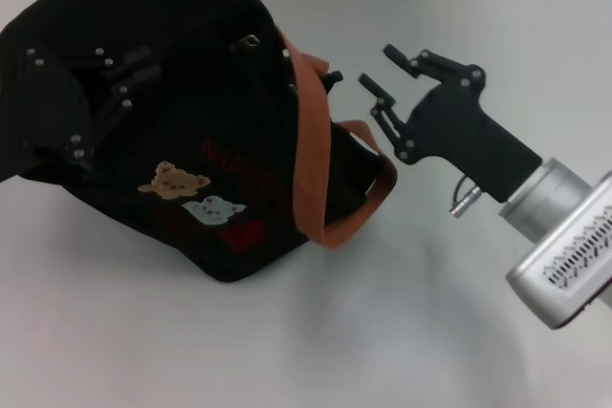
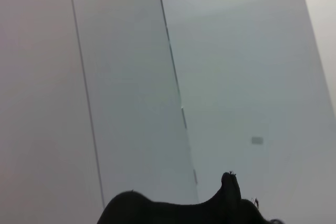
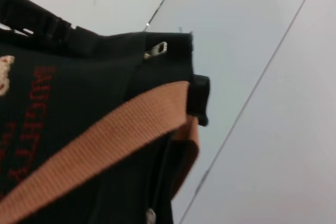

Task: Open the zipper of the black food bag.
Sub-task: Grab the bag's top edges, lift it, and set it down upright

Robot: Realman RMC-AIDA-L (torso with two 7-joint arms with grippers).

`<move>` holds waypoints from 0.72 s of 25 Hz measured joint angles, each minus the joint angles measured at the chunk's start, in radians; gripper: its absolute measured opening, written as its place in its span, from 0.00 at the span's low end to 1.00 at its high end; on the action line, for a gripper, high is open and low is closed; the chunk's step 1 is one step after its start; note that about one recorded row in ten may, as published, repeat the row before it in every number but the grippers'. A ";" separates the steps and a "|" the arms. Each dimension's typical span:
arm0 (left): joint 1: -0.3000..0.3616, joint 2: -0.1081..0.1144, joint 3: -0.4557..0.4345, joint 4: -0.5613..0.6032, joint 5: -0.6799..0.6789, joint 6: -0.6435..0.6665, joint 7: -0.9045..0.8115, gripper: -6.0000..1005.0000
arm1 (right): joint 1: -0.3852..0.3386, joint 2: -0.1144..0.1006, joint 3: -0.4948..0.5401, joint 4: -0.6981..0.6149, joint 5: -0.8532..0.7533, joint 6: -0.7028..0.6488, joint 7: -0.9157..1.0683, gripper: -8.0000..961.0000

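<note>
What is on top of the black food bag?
On the boxy black fabric bag rest the left gripper, an orange-brown webbing handle and the silver zipper pull. The bag's inside is hidden.

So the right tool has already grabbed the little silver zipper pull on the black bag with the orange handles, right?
Not quite. In the head view the right tool hangs open beside the black food bag, short of its orange handle and holding nothing. The right wrist view shows the silver pull tab lying free at the bag's top corner. The rest is correct.
</note>
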 joint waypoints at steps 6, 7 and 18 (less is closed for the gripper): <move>-0.012 -0.002 -0.001 -0.007 0.000 0.012 0.002 0.10 | 0.027 0.000 -0.003 -0.001 -0.055 0.058 0.052 0.32; -0.016 -0.002 -0.003 -0.013 0.000 0.014 0.003 0.10 | 0.029 0.000 -0.003 -0.001 -0.073 0.072 0.058 0.32; -0.041 0.002 -0.007 -0.025 -0.024 0.061 0.002 0.07 | 0.052 0.001 0.001 0.004 -0.135 0.192 0.140 0.42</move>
